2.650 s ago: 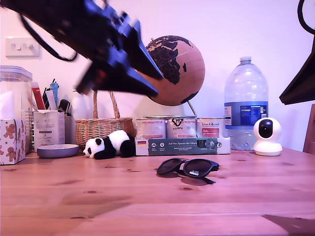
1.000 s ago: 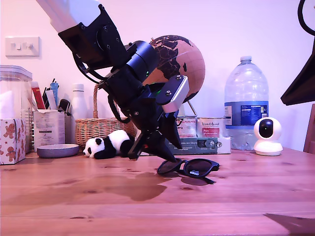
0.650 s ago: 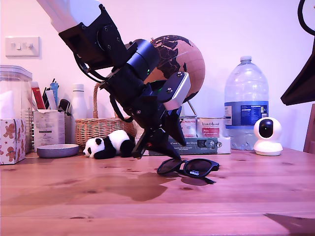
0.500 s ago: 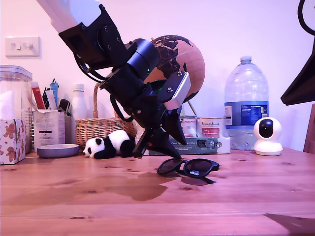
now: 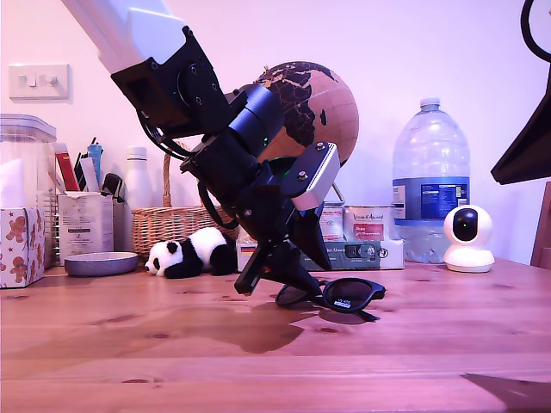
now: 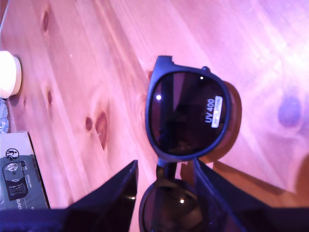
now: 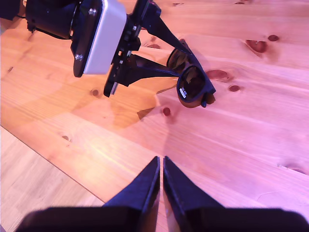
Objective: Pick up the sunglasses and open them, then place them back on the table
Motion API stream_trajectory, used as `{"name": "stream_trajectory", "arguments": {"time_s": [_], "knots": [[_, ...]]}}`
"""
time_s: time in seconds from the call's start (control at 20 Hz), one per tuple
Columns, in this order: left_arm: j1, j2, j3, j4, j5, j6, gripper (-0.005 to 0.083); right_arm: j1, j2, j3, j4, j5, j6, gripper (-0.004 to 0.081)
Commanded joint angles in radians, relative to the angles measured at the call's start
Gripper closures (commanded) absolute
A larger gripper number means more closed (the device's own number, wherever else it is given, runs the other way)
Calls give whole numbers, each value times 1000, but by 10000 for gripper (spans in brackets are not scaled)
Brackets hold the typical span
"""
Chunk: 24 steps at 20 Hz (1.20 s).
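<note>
The black sunglasses [image 5: 343,294] lie folded on the wooden table [image 5: 129,344], right of centre in the exterior view. My first gripper [image 5: 284,288] reaches down to them from the exterior view's left. In the first wrist view it is open [image 6: 165,164], one dark finger [image 6: 116,193] on each side of the bridge. The lens with the white UV 400 sticker [image 6: 186,116] lies just past the tips. My second gripper [image 7: 160,164] is shut on nothing, high above the table [image 7: 241,145]. It looks down on the sunglasses [image 7: 193,84] and the first gripper [image 7: 181,60].
Along the wall stand a cork globe [image 5: 310,120], a large water bottle [image 5: 430,189], a white camera [image 5: 467,239], tins on a box [image 5: 344,254], a toy panda [image 5: 189,254], a basket [image 5: 176,222] and a bowl [image 5: 101,263]. A dark arm part [image 5: 525,146] hangs at the exterior view's right edge.
The first arm swung down from high up, then sank lower and shifted toward the exterior view's right until its fingers reached the sunglasses. The sunglasses have not moved.
</note>
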Motion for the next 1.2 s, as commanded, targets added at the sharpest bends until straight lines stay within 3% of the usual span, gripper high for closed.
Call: {"name": "stream_trajectory", "arguments": {"time_s": [0.0, 0.45, 0.75, 1.15], "knots": [[-5, 35, -2, 7, 8, 22, 458, 5, 5, -20, 11, 0, 0, 780], [-5, 64, 0, 10, 4, 42, 493, 5, 5, -20, 10, 0, 0, 780], [-6, 64, 0, 8, 5, 42, 668, 5, 5, -20, 18, 0, 0, 780], [-20, 64, 0, 7, -21, 41, 721, 5, 5, -20, 18, 0, 1, 780]]}}
